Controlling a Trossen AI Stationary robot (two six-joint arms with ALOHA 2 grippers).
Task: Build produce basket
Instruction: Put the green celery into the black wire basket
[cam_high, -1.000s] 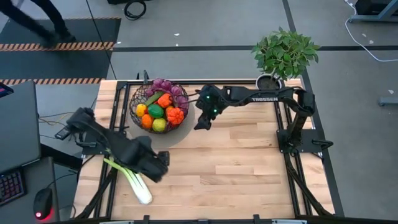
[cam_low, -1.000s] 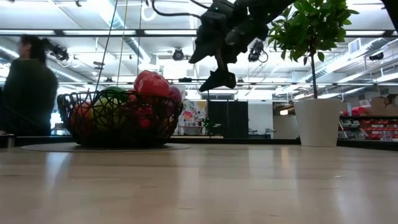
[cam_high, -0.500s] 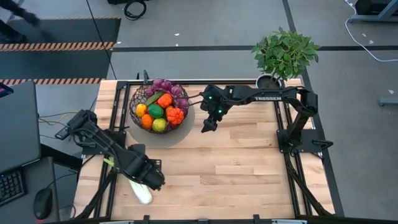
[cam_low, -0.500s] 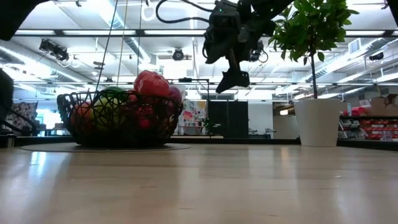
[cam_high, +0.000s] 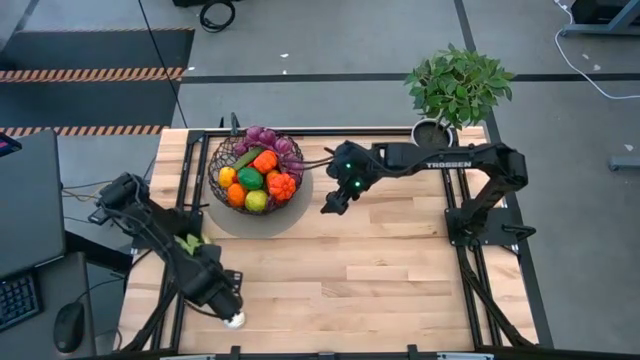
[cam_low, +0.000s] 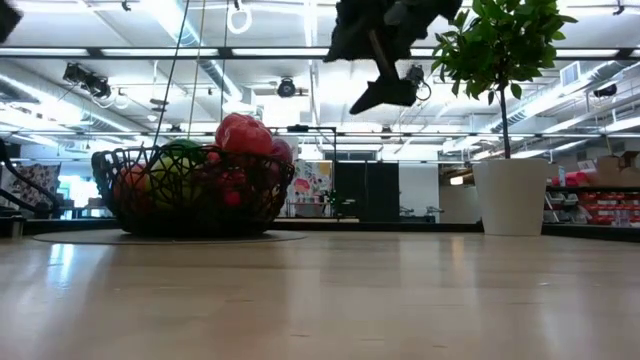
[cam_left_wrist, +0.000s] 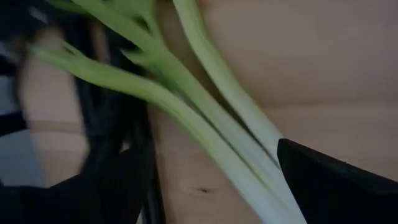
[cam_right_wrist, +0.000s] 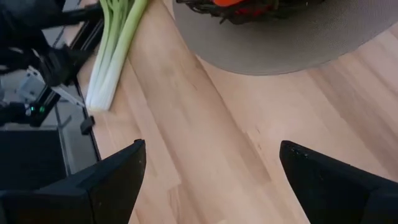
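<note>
from above, we see the basket (cam_high: 257, 173) at the back of the table (cam_high: 400, 270), full of produce (cam_high: 262, 170); only the leek (cam_high: 232, 318) is left, right at the front left edge. our left gripper (cam_high: 222, 297) sits over it, and we can't tell its fingers here. the right gripper (cam_high: 333, 200) hangs beside the basket. low down, the middle looks bare. the left wrist shows fingers apart above the leek, not squeezing. the right wrist shows fingers wide, holding nothing.
</note>
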